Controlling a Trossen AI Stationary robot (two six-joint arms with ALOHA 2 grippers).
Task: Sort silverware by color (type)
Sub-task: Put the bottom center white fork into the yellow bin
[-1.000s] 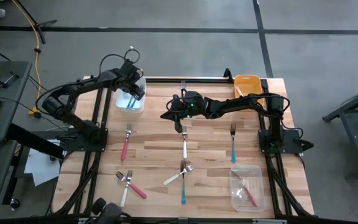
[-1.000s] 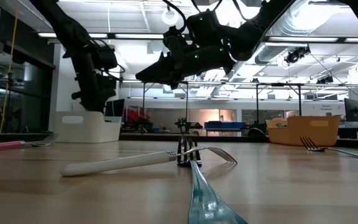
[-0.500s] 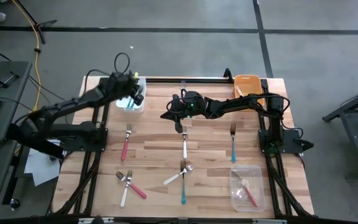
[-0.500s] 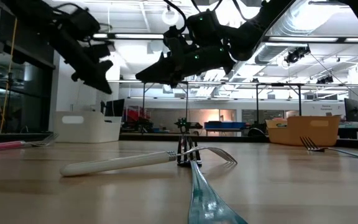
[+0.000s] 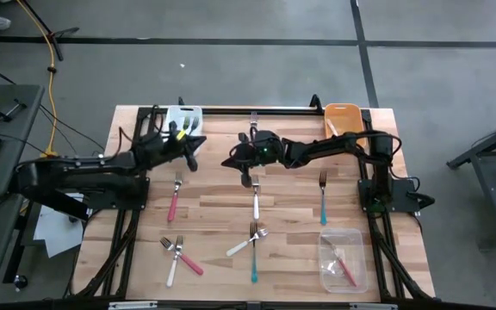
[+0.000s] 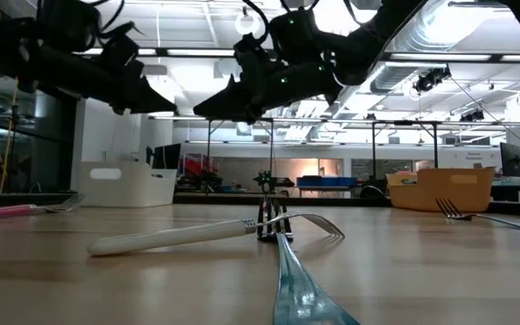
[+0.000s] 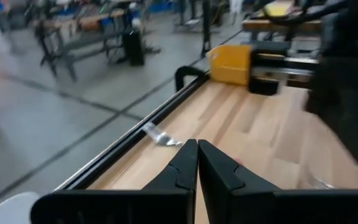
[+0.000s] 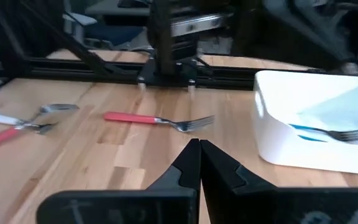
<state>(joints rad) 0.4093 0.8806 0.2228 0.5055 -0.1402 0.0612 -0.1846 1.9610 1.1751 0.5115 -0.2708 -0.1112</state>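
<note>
I have the left pincer (image 5: 189, 148) hanging above the desk (image 5: 291, 185) just beside the white bin (image 5: 182, 117) at the far left corner, its two fingers pressed flat together with nothing between them. The right pincer (image 5: 233, 159) hovers over the middle of the far half of the desk, also pinched tight and empty; in its wrist view the closed tips point toward a red-handled fork (image 8: 157, 119) lying flat on the wood. That view also shows a teal-handled fork (image 8: 328, 132) lying inside the white bin. The rest of the silverware is scattered on the desk: a white-handled fork (image 5: 256, 199) near the centre, a teal fork (image 5: 323, 198) to its right, and a crossed white fork (image 5: 244, 243) and teal fork (image 5: 254, 254) toward the near edge. At the near left a white fork (image 5: 174, 262) and a red fork (image 5: 185, 258) lie crossed. The orange bin (image 5: 343, 116) stands at the far right corner, and the clear bin (image 5: 344, 260) at the near right holds a red fork (image 5: 343, 266).
</note>
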